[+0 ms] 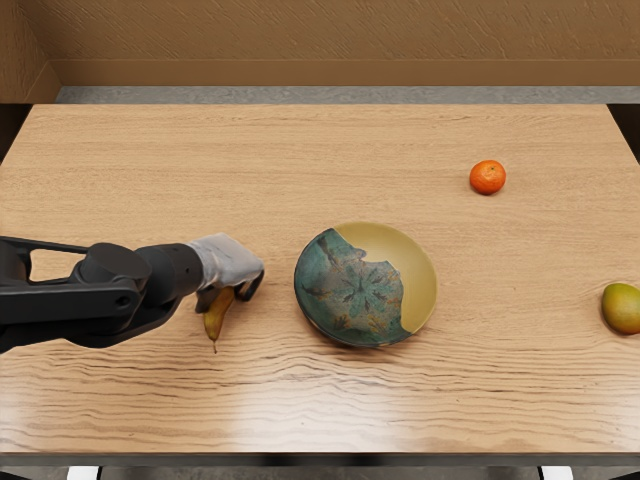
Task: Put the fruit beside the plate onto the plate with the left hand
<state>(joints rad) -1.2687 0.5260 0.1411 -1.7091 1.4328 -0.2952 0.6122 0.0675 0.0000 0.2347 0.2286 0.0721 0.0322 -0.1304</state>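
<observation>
At the left edge of the light wooden table [300, 150], the dark left arm [70, 295] reaches in, and its grey-gloved left hand [228, 262] sits over the broad end of a yellow-brown pear [217, 315]. The pear lies on the wood just left of the plate, with its stem pointing toward the near edge.

The step in hand looks like the grasp. It would go best with the grip wrapped around the pear's thick body rather than its tapering neck, since the smooth, rounded skin could slip or roll out sideways. A straight lift before any travel to the right should keep the fruit from dragging on the wood.

The hand covers the top of the pear and appears to touch it. Whether it has closed on the fruit or only rests over it cannot be told from this angle.

To the right, the round ceramic plate [415, 270], glazed teal and mustard, holds nothing yet. Its rim looks raised, so the pear should clear it and be set down near the centre.

Further right, well apart from the plate, are a small orange [488, 177] and a green-yellow mango [622, 307].
</observation>
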